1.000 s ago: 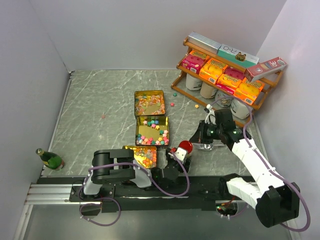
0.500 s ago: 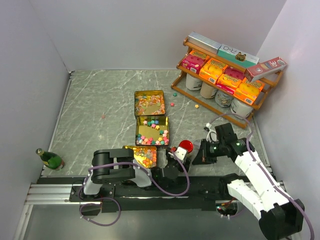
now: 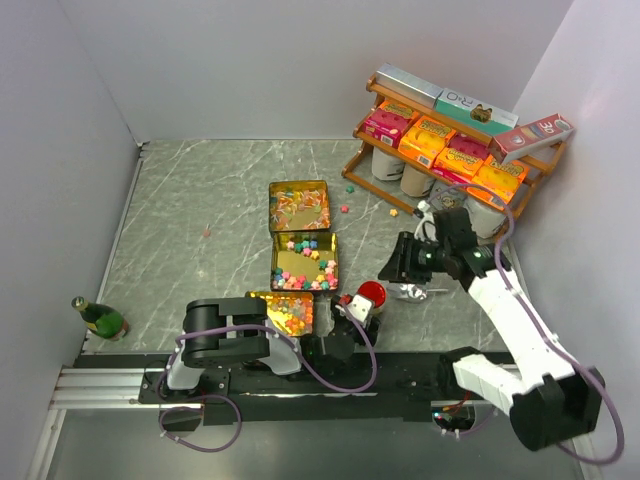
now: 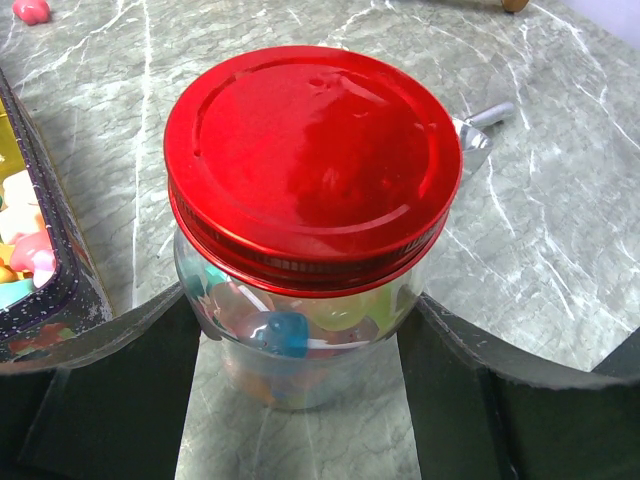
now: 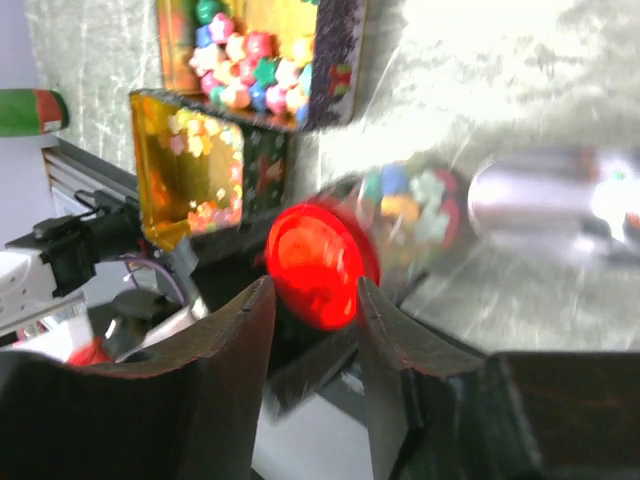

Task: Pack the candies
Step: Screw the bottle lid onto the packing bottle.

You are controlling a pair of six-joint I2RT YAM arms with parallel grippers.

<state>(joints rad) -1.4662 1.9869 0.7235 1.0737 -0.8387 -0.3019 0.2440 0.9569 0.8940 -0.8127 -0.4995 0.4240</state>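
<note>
Evidently the work sits between scooping and sealing. The clear glass jar (image 4: 250, 310) stands on the grey marbled bench (image 3: 200, 180) with its round red metal lid (image 4: 310, 160) on. The left claw (image 4: 305, 360) is clenched around the jar's body, one finger against each side. The right claw (image 5: 315, 300) hovers just beside and above the jar, fingers parted and nothing between them. Its own view is blurred, but the lid shows in the gap between the fingers. The small multicoloured candies (image 3: 300, 280) lie in two places: some fill the lower part of the jar, and far more lie in the gold rectangular metal tins to its left. With the lid already on, I judge that the next move calls for the right claw to come down over the lid, close on its rim and twist it tight while the left steadies the glass. Otherwise it would take up the small silver metal scoop (image 4: 478, 130), which lies on the bench just beyond the jar. Counted: one jar, one lid, one scoop and three tins, namely the far tin (image 3: 271, 205), the middle tin (image 3: 335, 262) and the near tin (image 3: 255, 296), each holding candies. I make out four loose candies scattered on the bench; those in the tins and jar are too many to count.
</note>
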